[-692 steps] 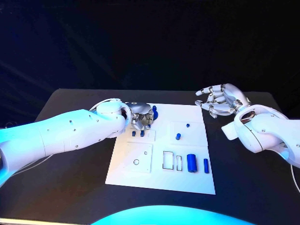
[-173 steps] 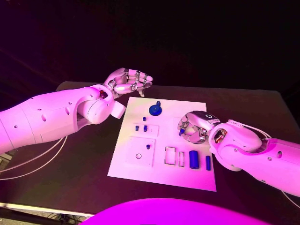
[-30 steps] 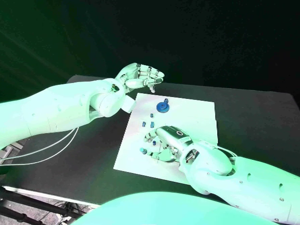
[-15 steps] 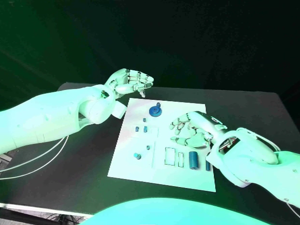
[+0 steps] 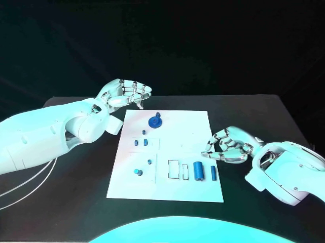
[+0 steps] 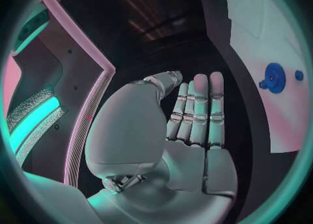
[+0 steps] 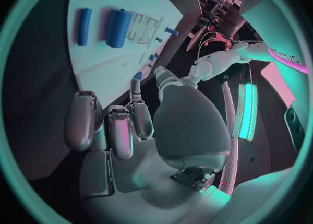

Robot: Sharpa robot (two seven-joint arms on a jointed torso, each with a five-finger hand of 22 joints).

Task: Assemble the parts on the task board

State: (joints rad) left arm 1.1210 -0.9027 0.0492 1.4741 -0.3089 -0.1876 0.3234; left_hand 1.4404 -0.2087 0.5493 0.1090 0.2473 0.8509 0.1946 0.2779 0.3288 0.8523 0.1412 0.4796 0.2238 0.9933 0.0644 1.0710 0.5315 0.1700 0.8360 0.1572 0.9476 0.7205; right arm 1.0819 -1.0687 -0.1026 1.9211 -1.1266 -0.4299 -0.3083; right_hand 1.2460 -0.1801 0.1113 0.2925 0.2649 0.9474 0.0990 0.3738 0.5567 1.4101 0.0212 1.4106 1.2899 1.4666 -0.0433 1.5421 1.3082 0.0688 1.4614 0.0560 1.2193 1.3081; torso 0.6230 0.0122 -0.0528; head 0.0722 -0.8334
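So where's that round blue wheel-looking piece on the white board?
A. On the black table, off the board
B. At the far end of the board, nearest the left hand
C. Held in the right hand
B: the round blue piece lies at the task board's far end, near the left hand.

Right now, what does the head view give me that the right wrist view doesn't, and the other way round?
Head view alone: the left hand raised beyond the task board's far left corner, the blue gear near the far edge, and the right hand at the board's right edge with curled fingers, holding nothing visible.

Right wrist view alone: the right hand's palm side, with nothing held.

Both show the white task board, the thick blue cylinder, the thin blue bar beside it, and the small peg standing in the board.
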